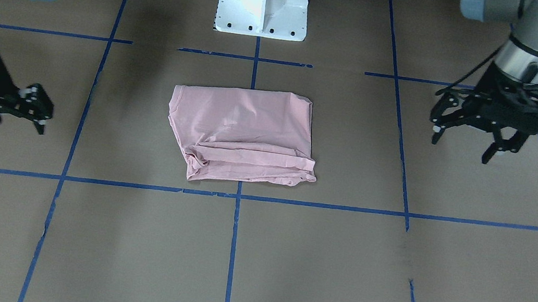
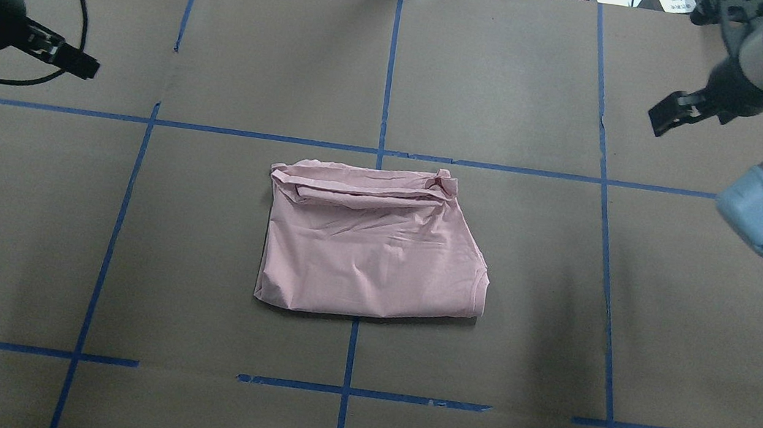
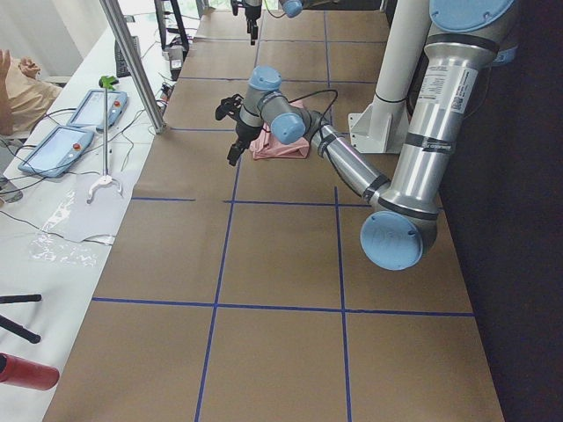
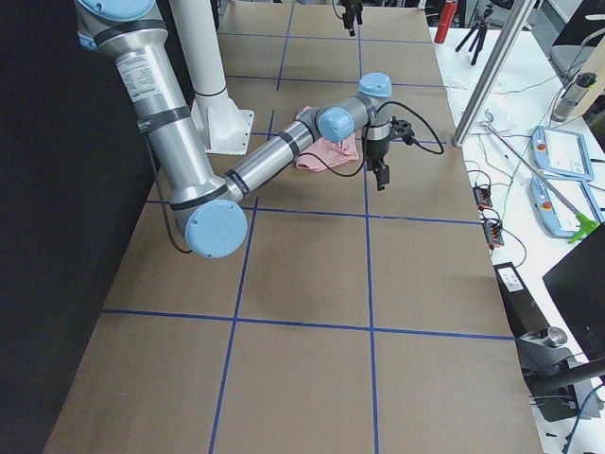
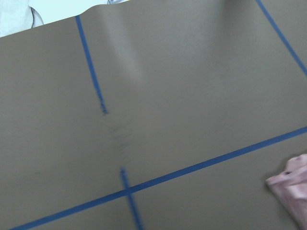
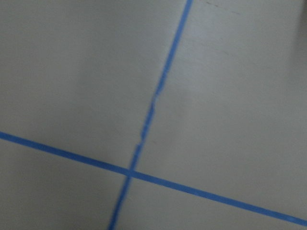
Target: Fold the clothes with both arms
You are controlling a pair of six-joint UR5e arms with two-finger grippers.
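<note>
The clothes are one pale pink T-shirt (image 1: 242, 134) (image 2: 369, 249), folded into a rough rectangle in the middle of the brown table. Its plain side faces up and no print shows. A rolled fold runs along its far edge in the overhead view. My left gripper (image 1: 464, 144) (image 2: 80, 64) hovers open well off to the shirt's side, holding nothing. On the opposite side my right gripper (image 1: 9, 130) (image 2: 663, 118) also hangs open and empty. The left wrist view catches only a corner of the shirt (image 5: 292, 189). The right wrist view shows bare table and tape.
Blue tape lines (image 2: 379, 151) divide the table into a grid. The white pedestal base (image 1: 262, 8) stands at the robot's edge. Beyond the far edge a side bench carries tablets (image 3: 53, 145) and cables beside a metal post (image 3: 132, 61), with a person's arm (image 3: 18, 88) behind.
</note>
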